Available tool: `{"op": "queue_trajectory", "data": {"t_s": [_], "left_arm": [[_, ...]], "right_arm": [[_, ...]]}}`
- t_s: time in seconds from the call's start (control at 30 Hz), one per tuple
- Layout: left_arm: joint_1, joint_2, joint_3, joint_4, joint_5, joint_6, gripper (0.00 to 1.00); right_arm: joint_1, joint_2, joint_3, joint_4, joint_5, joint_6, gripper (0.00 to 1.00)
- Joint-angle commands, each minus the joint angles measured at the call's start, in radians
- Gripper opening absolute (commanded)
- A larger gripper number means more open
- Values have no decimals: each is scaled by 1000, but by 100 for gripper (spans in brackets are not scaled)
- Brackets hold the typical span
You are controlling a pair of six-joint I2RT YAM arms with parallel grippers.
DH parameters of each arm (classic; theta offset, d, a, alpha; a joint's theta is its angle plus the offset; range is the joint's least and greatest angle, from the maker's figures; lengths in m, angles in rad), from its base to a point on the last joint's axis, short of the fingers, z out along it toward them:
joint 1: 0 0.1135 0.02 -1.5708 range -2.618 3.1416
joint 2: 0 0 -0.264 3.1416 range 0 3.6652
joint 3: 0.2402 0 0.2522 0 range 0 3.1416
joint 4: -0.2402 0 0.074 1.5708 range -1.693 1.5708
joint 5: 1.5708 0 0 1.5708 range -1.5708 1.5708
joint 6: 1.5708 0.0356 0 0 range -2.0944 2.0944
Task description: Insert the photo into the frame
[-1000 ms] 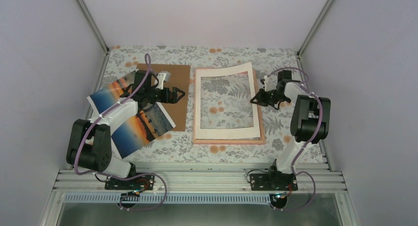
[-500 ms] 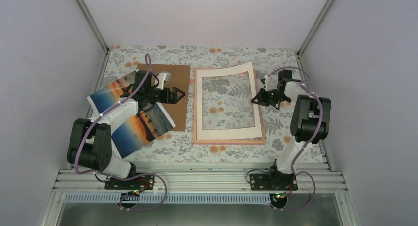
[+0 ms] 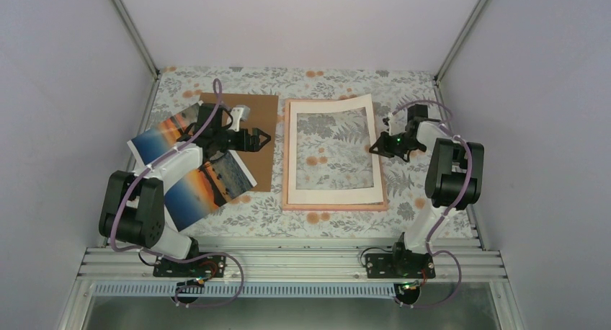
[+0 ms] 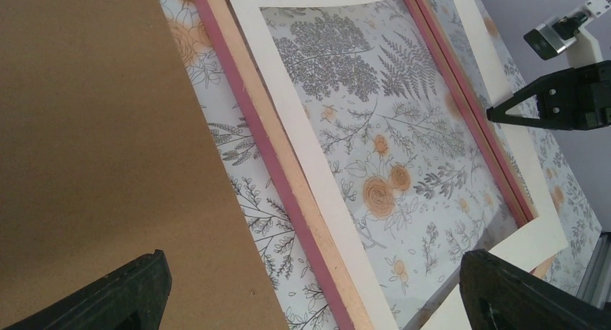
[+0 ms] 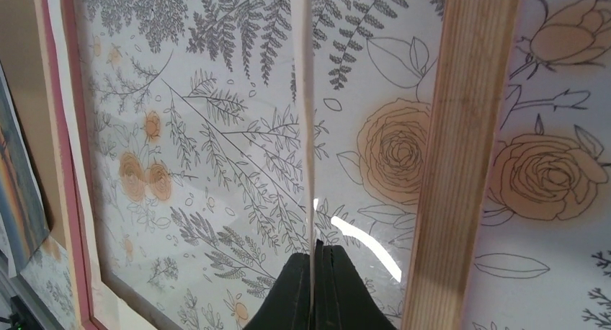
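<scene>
The photo [image 3: 209, 187] lies face up at the left, partly under my left arm; a sliver shows in the right wrist view [image 5: 13, 179]. The pink frame [image 3: 335, 207] lies flat at centre, with a cream mat [image 3: 331, 197] on it. My right gripper [image 3: 375, 147] is shut on the mat's right edge, which shows edge-on [image 5: 306, 128] between its fingers [image 5: 339, 287], slightly raised over the frame's glass. My left gripper [image 3: 265, 137] is open and empty above the brown board [image 3: 259, 114], its fingertips [image 4: 137, 290] wide apart, facing the frame's left rail [image 4: 252, 128].
The brown cardboard board [image 4: 86, 128] lies between the photo and the frame. A floral cloth [image 3: 317, 81] covers the table. Walls close in at left, right and back. The frame's pale wooden right rail [image 5: 461, 128] runs beside my right fingers.
The mat's right side is still raised over the frame, and my right gripper has barely moved. The left arm has not moved.
</scene>
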Motion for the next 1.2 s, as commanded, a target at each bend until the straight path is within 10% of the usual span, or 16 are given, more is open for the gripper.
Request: {"op": "queue_trajectory", "data": {"t_s": [0.0, 0.5, 0.87, 1.17], "left_arm": [[2, 25, 30, 9, 10, -2, 100], [1, 42, 38, 11, 19, -7, 100], [1, 28, 41, 2, 3, -1, 100], [2, -15, 66, -42, -67, 48, 100]], "right_arm": [[-5, -13, -22, 14, -32, 13, 4], [10, 19, 5, -45, -103, -8, 4], [11, -64, 0, -22, 18, 26, 66], [11, -157, -6, -15, 140, 21, 88]]}}
